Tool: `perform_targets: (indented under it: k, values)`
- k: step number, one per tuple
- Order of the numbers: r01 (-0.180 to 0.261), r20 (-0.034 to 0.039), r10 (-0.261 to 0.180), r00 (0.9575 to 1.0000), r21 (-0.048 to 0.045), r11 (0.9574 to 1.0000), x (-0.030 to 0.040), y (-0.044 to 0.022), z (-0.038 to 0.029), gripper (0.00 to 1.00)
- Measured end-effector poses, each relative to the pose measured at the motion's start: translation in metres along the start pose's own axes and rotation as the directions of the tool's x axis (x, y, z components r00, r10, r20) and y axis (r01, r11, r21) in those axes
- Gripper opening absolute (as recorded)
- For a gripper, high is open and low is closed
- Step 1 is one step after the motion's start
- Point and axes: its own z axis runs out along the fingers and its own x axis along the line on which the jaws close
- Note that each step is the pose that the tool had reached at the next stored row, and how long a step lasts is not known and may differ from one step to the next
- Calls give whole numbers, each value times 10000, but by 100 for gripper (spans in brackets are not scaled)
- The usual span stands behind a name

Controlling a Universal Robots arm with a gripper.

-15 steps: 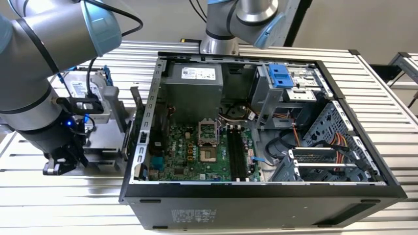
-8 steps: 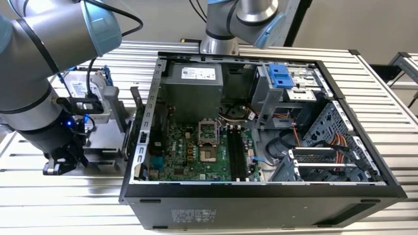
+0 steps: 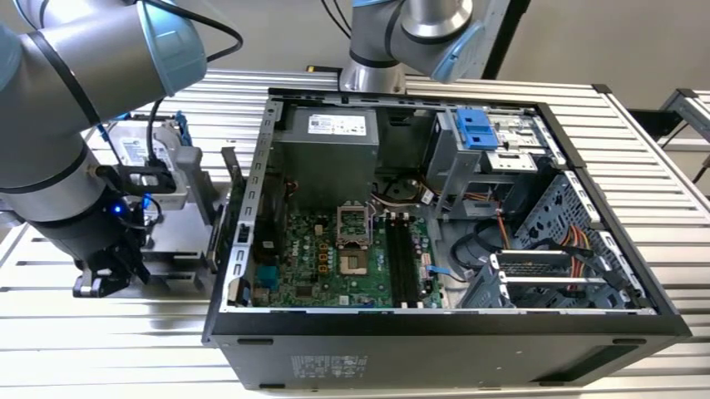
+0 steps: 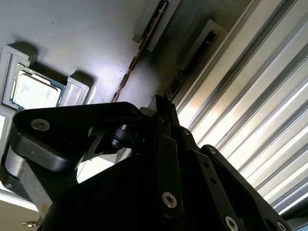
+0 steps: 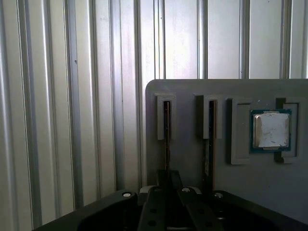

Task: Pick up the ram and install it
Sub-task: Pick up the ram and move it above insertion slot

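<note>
One slim ram (image 5: 166,130) stands edgewise in a grey slotted tray (image 5: 192,89).

Ram (image 5: 166,130): thin dark stick seen edge-on, standing on its long edge in a narrow slot of the grey tray (image 5: 192,89), just beside another slotted stick (image 5: 210,134).

Ribbed silver table (image 5: 72,120), plain matt grey tray (image 5: 192,91), ram (image 5: 166,130) edge dark brownish, square chip (image 5: 271,130) silver with teal-green border; computer case (image 3: 444,349) black, motherboard (image 3: 322,266) green, slots (image 3: 401,258) black, drive bracket (image 3: 475,129) bright blue, arm (image 3: 56,133) grey with pale blue caps
</note>
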Motion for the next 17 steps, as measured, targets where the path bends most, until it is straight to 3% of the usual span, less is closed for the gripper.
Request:
perform_targets:
  k: [17]
  values:
    - [-1,7,1,10000,7,10000,-1,-1,-8,0]
